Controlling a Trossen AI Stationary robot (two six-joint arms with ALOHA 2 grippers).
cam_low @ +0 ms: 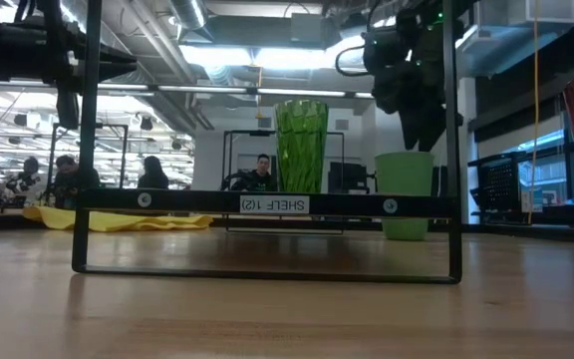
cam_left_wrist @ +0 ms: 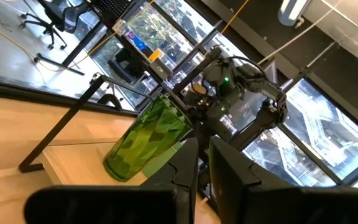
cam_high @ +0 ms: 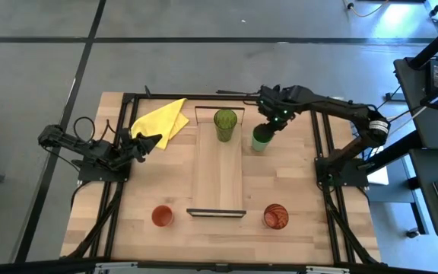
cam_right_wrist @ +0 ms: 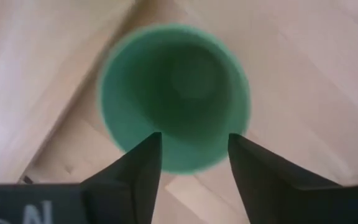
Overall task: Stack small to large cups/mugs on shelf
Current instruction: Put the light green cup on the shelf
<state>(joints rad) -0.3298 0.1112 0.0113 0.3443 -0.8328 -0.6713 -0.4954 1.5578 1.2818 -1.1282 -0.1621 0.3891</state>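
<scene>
The olive-green tumbler stands upright on the far end of the light-wood shelf. The bright green cup stands on its base on the table just right of the shelf. My right gripper hovers open directly above it, fingers pointing down over its mouth; in the low view the fingertips end just above the rim. The orange-red cup and the red-brown ribbed cup stand near the front edge. My left gripper waits shut and empty at the table's left.
A yellow cloth lies at the far left of the table, beside my left gripper. The shelf's dark front bracket spans the low view. People sit in the room beyond the table.
</scene>
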